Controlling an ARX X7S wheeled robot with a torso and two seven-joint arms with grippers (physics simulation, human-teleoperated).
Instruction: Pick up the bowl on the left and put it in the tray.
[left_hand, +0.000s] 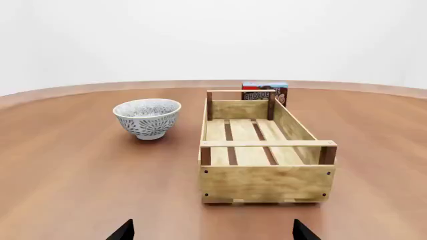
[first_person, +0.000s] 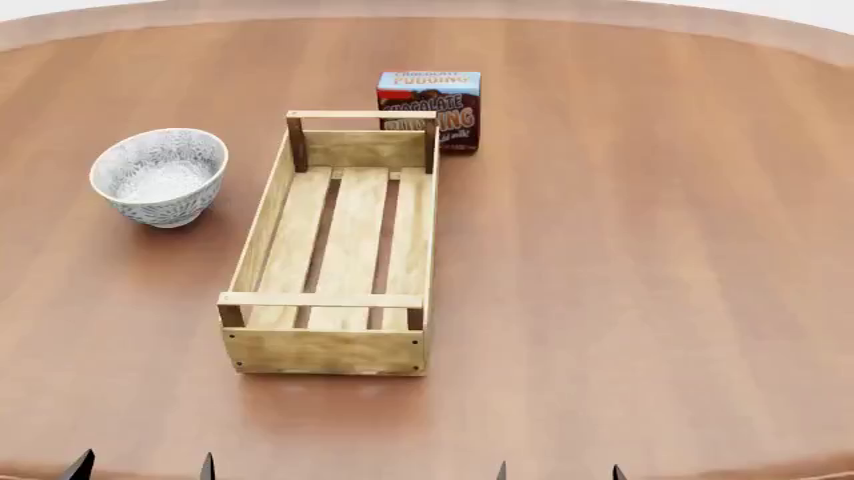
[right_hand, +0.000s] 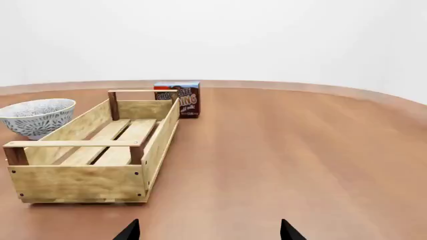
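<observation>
While my left gripper (first_person: 143, 466) and right gripper (first_person: 559, 471) sit spread wide and empty at the bottom edge of the head view, the bowl (first_person: 159, 176) stands upright at the upper left, just beside the tray (first_person: 339, 350), on the table (first_person: 641, 250). A pudding box (first_person: 430, 108) sits behind the tray.

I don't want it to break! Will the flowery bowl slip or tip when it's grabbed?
The bowl looks like glazed ceramic, so probably stiff, smooth and breakable if dropped. Its round sides above a narrow foot could slip between fingers, and a push might tip it.
</observation>
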